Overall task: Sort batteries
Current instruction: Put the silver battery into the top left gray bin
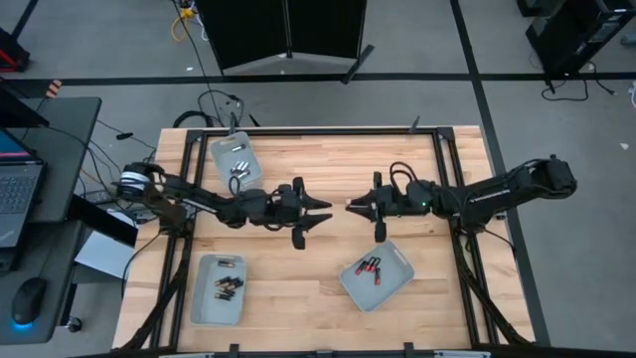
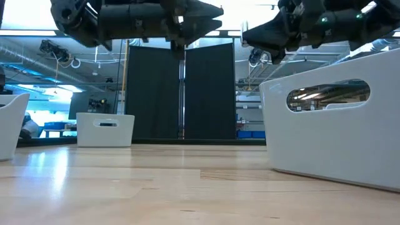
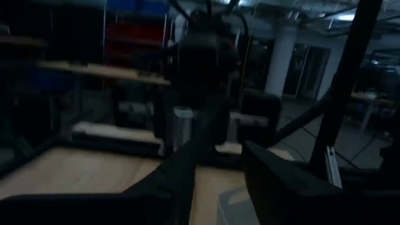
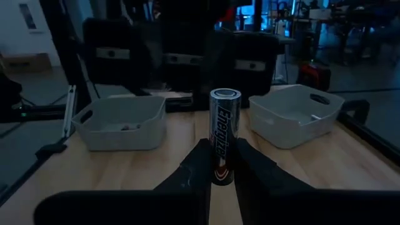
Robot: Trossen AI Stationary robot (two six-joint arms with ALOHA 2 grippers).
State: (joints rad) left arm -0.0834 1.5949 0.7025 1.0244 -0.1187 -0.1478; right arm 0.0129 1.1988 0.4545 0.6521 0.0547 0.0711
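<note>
**Inspector A:** Silver and black, one battery (image 4: 224, 137) stands clamped between the fingers of the right gripper (image 1: 355, 207). Its long axis runs vertically across the fingers, the silvery end on top. That gripper hangs above mid-table, pointing at the left gripper (image 1: 320, 211), the tips near but apart.

**Inspector B:** State of the left one?

**Inspector A:** Its fingers stand apart in the high view, nothing between them. I judge a handover just completed or about to occur; the pictures do not settle which.

**Inspector B:** Where would the cell go?

**Inspector A:** Three grey trays. The near-right tray (image 1: 397, 286), just below the right arm, holds dark cells with red ends (image 1: 371, 268). The far-left tray (image 1: 221, 151) holds silvery cells (image 1: 239, 167); the near-left tray (image 1: 204, 303) holds a few dark ones (image 1: 229, 285). The left arm is nearer both left trays.

**Inspector B:** Obstructions?

**Inspector A:** Only the left gripper, directly in front of the battery.
</note>
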